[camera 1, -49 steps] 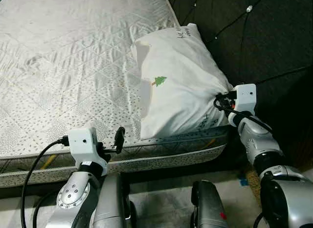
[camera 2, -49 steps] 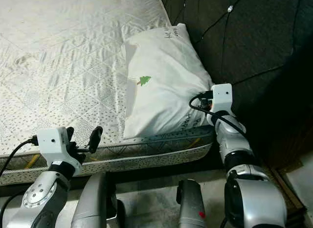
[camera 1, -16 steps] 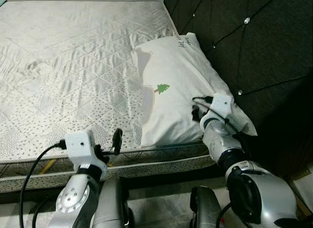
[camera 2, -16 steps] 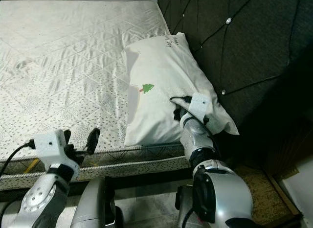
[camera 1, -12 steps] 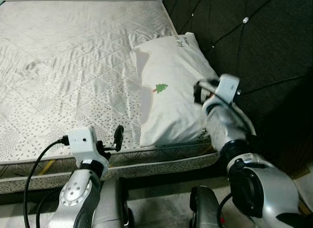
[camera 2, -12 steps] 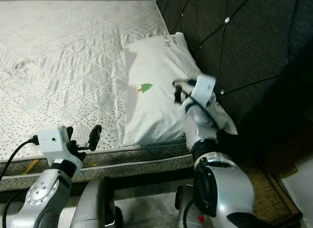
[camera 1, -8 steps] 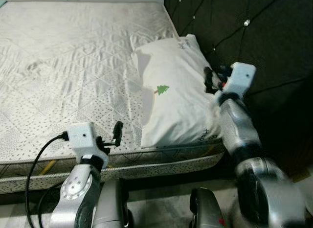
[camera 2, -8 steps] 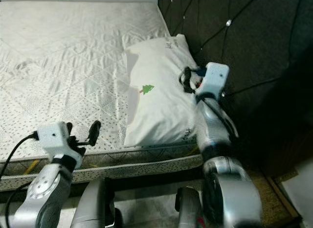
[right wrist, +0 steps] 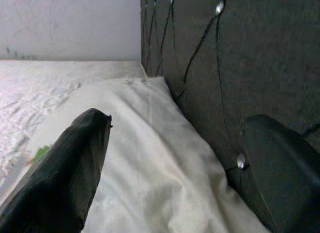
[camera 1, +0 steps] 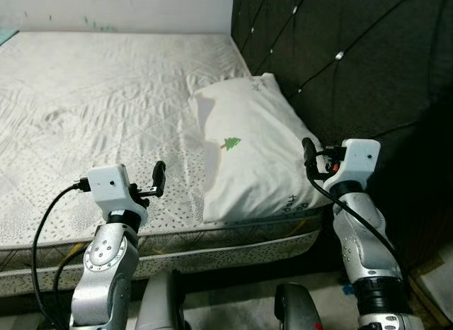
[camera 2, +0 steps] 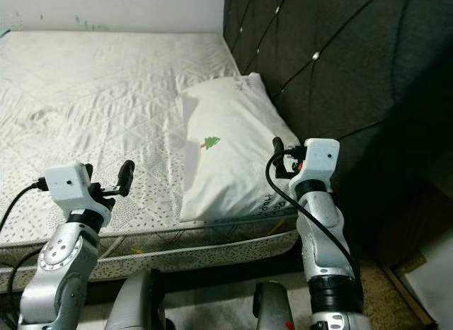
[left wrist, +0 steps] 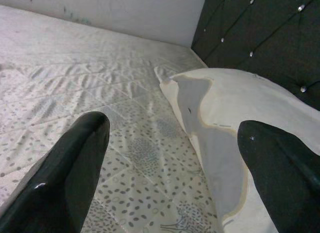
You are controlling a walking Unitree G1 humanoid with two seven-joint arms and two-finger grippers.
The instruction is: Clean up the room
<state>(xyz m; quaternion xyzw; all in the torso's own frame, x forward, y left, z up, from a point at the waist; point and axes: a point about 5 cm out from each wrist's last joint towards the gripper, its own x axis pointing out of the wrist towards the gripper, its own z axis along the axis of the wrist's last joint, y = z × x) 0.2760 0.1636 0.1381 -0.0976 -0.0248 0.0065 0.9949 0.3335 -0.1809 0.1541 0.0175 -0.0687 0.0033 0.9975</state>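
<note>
Bed: bare quilted mattress (camera 1: 106,103) before me.
Headboard: dark tufted panel (camera 1: 340,54) on my right.
Wall: pale wall (camera 1: 113,8) beyond.

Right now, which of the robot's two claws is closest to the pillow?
The right gripper: it hovers open at the pillow's headboard-side edge, while the left gripper hangs over bare mattress.

Mattress (camera 1: 106,96) – off-white, quilted diamond stitching, small dark speckle print in patches; its side edge (camera 1: 233,241) has the same speckle with pale piping. Pillow (camera 1: 248,156) – white, small green tree motif (camera 1: 231,142), dark handwritten lettering near two ends. Headboard (camera 1: 340,54) – dark charcoal fabric, tufted diamonds with shiny silver studs. Wall (camera 1: 113,11) white, faint teal marks. Both arms silver, white wrist camera boxes, black cables; left gripper (left wrist: 172,158) and right gripper (right wrist: 175,158) – fingers glossy black.
</note>
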